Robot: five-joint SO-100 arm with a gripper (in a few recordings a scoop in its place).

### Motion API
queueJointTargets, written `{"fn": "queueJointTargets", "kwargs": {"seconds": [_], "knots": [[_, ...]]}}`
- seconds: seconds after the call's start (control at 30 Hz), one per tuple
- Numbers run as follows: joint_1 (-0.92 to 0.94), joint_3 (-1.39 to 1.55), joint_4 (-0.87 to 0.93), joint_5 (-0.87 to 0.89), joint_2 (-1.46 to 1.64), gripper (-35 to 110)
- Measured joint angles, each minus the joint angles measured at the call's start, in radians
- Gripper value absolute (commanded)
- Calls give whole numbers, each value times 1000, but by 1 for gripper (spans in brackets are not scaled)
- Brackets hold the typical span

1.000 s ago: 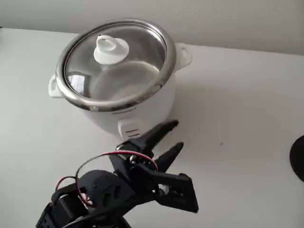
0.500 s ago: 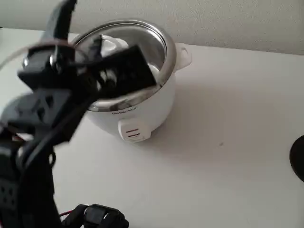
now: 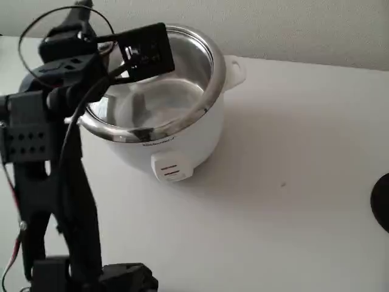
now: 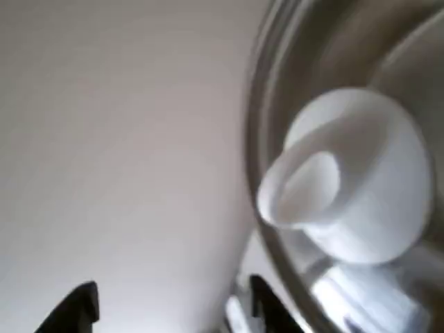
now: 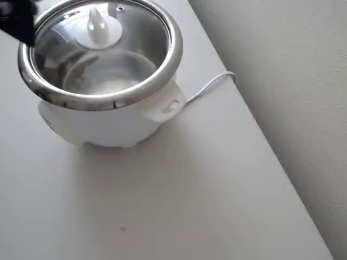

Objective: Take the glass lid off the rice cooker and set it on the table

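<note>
Risen from low before the rice cooker (image 3: 164,140), the arm now carries its pincer (image 4: 170,305), fingers apart, beside the glass lid (image 5: 103,51), whose knob (image 4: 347,173) remains ungrasped.

Wrist view, blurry: white knob (image 4: 354,177) of glass lid (image 4: 388,291) at right, steel rim curving just left of it. Two dark gripper fingertips (image 4: 76,309) at bottom, apart w/ bare white surface (image 4: 118,139) between; probably holding nothing.
</note>
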Motion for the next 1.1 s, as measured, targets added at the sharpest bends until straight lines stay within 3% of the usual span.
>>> {"fn": "queueJointTargets", "kwargs": {"seconds": [0.5,1.1], "knots": [[132,0,-46,-3,-100,29],[138,6,-216,63,-130,21]]}}
